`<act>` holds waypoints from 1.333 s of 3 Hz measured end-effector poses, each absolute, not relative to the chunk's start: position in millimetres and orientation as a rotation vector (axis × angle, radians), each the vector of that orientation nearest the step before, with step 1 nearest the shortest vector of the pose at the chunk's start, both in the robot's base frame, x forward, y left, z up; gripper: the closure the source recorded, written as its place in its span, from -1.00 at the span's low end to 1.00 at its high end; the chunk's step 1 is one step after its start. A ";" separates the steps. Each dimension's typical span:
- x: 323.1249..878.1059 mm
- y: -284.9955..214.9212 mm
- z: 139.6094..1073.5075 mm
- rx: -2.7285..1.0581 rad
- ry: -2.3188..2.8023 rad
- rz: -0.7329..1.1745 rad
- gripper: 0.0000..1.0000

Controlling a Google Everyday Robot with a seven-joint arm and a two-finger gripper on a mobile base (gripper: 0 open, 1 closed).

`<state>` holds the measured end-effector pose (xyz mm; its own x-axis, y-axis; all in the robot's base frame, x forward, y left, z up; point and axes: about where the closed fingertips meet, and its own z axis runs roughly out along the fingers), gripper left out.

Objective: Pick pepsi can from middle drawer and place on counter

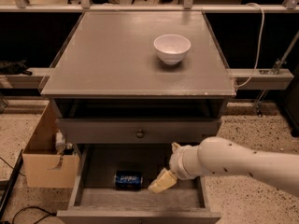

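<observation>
The pepsi can (128, 179) lies on its side on the floor of the open middle drawer (100, 199), left of centre. My gripper (161, 182) hangs inside the drawer just right of the can, apart from it by a small gap. The white arm reaches in from the right. The counter (112, 55) is the flat grey cabinet top above, with a white bowl (172, 48) on its right half.
A closed drawer front with a round knob (139, 134) sits above the open drawer. An open cardboard box (46, 160) stands on the floor to the left. A white cable (254, 41) hangs at the counter's right edge.
</observation>
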<state>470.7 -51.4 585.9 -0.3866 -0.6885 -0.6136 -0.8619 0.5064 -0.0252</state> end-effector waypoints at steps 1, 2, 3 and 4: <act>477.1 -41.1 557.9 -1.301 2.039 0.456 -1.00; 470.1 -39.3 542.4 -1.346 2.000 0.470 -1.00; 470.1 -39.2 542.3 -1.346 2.000 0.470 -1.00; 469.8 -33.5 531.1 -1.307 2.032 0.504 -1.00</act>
<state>469.8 -33.5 531.1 -0.2817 -0.6495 -0.7063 -0.9044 0.4256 -0.0306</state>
